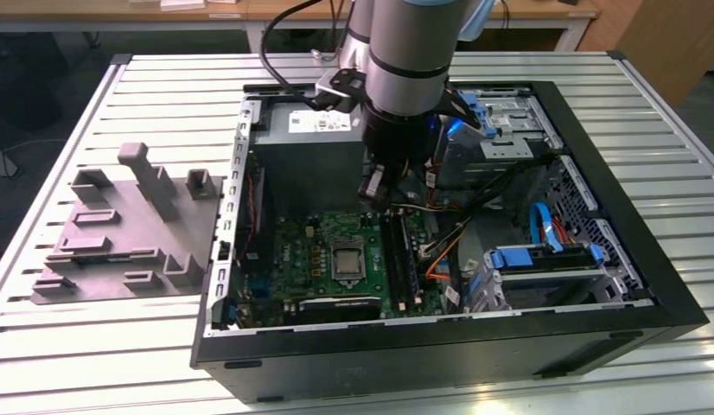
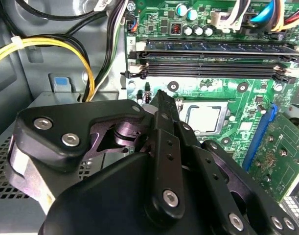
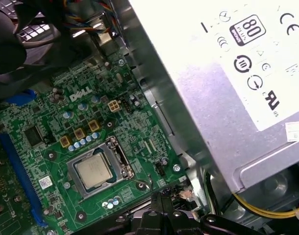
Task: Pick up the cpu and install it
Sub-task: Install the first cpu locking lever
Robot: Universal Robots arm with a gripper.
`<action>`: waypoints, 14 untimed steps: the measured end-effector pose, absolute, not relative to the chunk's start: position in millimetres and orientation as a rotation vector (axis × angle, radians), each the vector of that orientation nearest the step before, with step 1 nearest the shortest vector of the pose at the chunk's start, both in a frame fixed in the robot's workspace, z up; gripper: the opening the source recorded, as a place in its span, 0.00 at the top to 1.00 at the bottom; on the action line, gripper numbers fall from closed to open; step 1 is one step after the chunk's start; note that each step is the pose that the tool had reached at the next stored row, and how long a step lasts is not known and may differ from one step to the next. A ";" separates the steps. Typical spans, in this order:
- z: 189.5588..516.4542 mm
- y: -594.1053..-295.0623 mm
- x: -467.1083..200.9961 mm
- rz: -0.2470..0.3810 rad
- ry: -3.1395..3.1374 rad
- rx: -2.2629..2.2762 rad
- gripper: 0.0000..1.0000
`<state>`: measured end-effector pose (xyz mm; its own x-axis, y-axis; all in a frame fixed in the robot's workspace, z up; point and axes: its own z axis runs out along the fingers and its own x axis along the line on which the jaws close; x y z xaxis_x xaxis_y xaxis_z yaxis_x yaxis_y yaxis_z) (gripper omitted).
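Silver cpu seated in mobo socket; jaws' state indiscernible, tips hidden above board.

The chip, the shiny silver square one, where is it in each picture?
Exterior view: the chip sits in its socket in the middle of the green board, below the gripper.
First wrist view: in the silver frame, beside the big metal box.
Second wrist view: pale square just past the gripper's black tips.
Shared landmark: the green board.

Part of the cpu behind the gripper.
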<state>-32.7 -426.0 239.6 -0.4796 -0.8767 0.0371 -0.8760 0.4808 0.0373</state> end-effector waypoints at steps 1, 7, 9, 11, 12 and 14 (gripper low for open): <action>239.2 -425.6 -32.9 -0.021 -2.659 1.575 0.89; 237.4 -423.4 -37.8 -0.020 -2.659 1.575 0.89; 237.2 -423.1 -38.0 -0.020 -2.659 1.575 0.89; 237.2 -423.0 -38.1 -0.020 -2.659 1.575 0.89; 237.1 -423.0 -38.4 -0.020 -2.658 1.577 0.89; 237.1 -423.4 -39.1 -0.019 -2.652 1.586 0.89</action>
